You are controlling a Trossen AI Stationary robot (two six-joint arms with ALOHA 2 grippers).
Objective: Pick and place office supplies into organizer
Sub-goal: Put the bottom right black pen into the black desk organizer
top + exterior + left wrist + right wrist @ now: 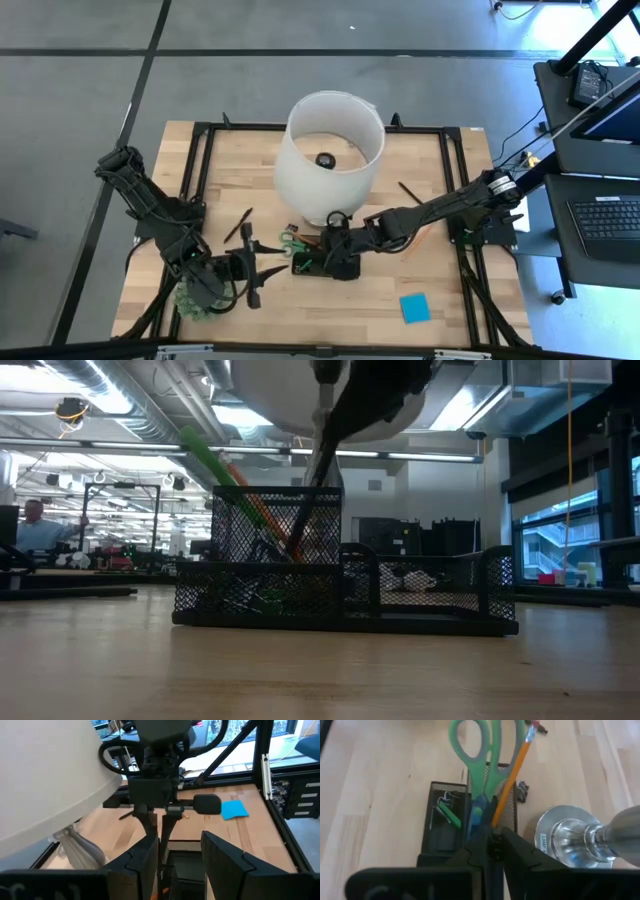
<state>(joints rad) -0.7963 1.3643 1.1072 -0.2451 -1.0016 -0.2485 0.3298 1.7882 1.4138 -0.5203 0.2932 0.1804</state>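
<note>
The right gripper (492, 851), fingers clamped on a thin dark pen (318, 480), should lower it straight into the black mesh organizer (345, 595); left fingers (227, 865) apart.

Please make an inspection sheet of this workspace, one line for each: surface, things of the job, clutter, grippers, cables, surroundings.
Surface: wooden table in a black frame.
Job's things: black mesh organizer holds green-handled scissors and an orange pencil, both standing in its tall cup; blue sticky-note pad lies alone on the wood; a dark clip lies beside the organizer.
Clutter: big white lampshade on a shiny metal base; spiky green plant ball.
Grippers: right gripper over the organizer, shut on a thin dark pen; left gripper open, empty, left of the organizer.
Cables: black ones loop along both arms.
Surroundings: side desk with a keyboard; a person far behind.
</note>
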